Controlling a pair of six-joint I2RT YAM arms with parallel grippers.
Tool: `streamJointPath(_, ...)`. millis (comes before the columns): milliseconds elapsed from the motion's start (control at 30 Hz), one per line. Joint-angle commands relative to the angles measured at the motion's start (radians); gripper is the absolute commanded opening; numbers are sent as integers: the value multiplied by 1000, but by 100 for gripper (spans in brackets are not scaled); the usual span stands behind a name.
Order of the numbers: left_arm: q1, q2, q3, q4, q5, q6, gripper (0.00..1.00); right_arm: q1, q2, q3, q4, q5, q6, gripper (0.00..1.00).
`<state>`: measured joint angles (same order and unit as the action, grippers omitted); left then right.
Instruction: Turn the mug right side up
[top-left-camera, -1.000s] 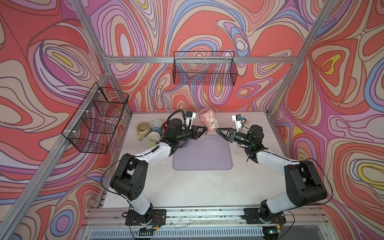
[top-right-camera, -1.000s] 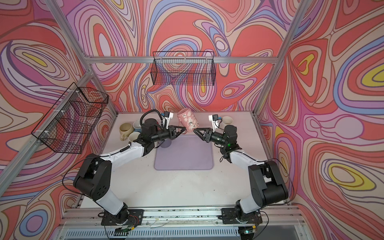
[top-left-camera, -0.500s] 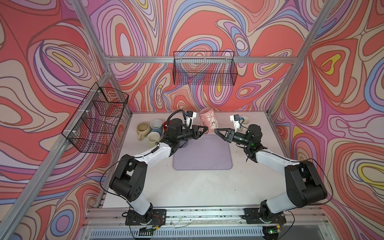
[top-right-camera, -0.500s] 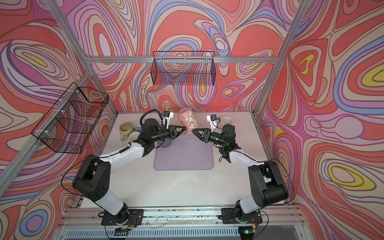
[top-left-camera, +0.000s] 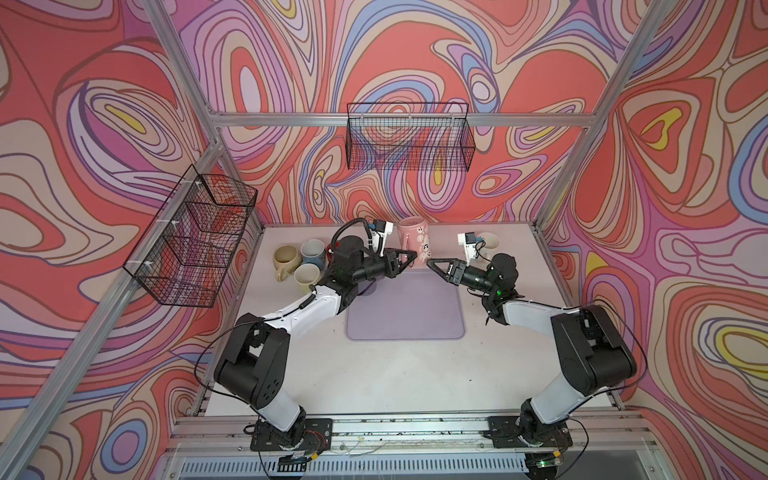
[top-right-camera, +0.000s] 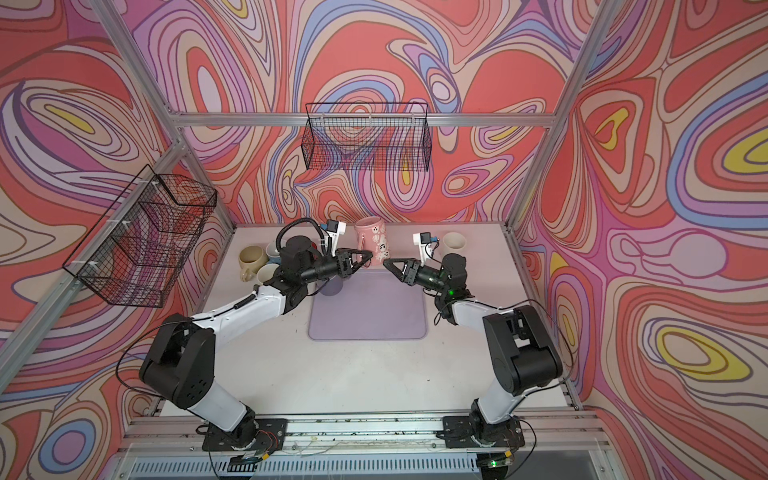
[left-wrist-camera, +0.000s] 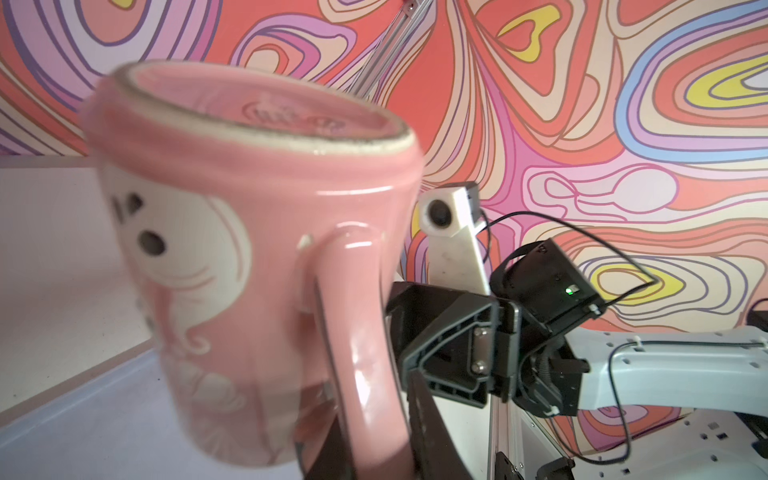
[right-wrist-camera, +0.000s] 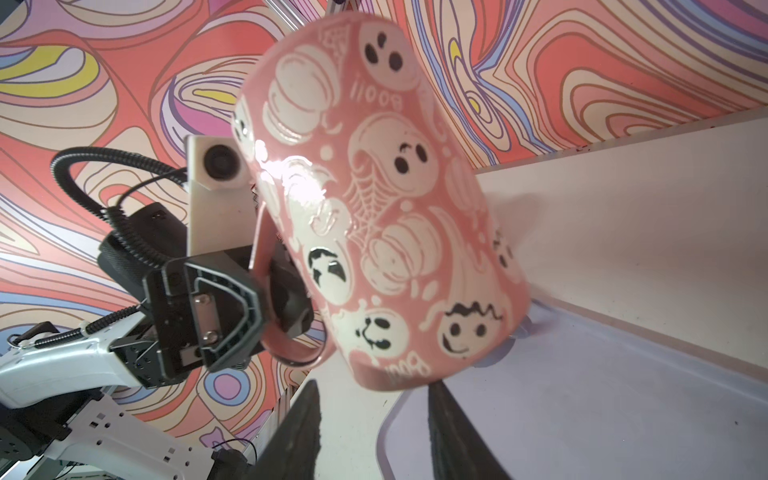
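Note:
The pink mug (top-left-camera: 413, 243) (top-right-camera: 372, 243) with white ghosts and pumpkins hangs base up and tilted over the far edge of the purple mat (top-left-camera: 405, 307). My left gripper (top-left-camera: 411, 257) (left-wrist-camera: 374, 440) is shut on the mug's handle (left-wrist-camera: 353, 332), which the right wrist view also shows at the handle (right-wrist-camera: 286, 353). My right gripper (top-left-camera: 430, 264) (right-wrist-camera: 374, 386) is open just right of the mug's lower end. One of its fingertips is against the mug's mouth rim (right-wrist-camera: 399, 374), the other beside it.
Four mugs (top-left-camera: 299, 262) stand at the back left, a cream mug (top-left-camera: 490, 241) at the back right. A dark purple cup (top-right-camera: 332, 286) sits under my left arm at the mat's corner. Wire baskets (top-left-camera: 409, 137) (top-left-camera: 191, 241) hang on the back and left walls.
My right gripper has crept left toward the mug's lower end. The mug in my left gripper has turned a little straighter, with its place about the same.

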<state>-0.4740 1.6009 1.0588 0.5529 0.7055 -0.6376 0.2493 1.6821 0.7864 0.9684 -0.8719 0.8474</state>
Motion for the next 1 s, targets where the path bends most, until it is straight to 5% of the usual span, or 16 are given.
streamJointPath(0, -10, -55, 48, 134, 18, 8, 0, 8, 48, 46, 221, -1, 98, 44)
streamJointPath(433, -8, -17, 67, 132, 20, 23, 0, 15, 105, -42, 329, -21, 187, 41)
streamJointPath(600, -8, -1, 114, 176, 46, 5, 0, 23, 168, -79, 519, -16, 358, 41)
streamJointPath(967, -19, 32, 204, 273, 104, -64, 0, 106, 231, 26, 524, 85, 474, 42)
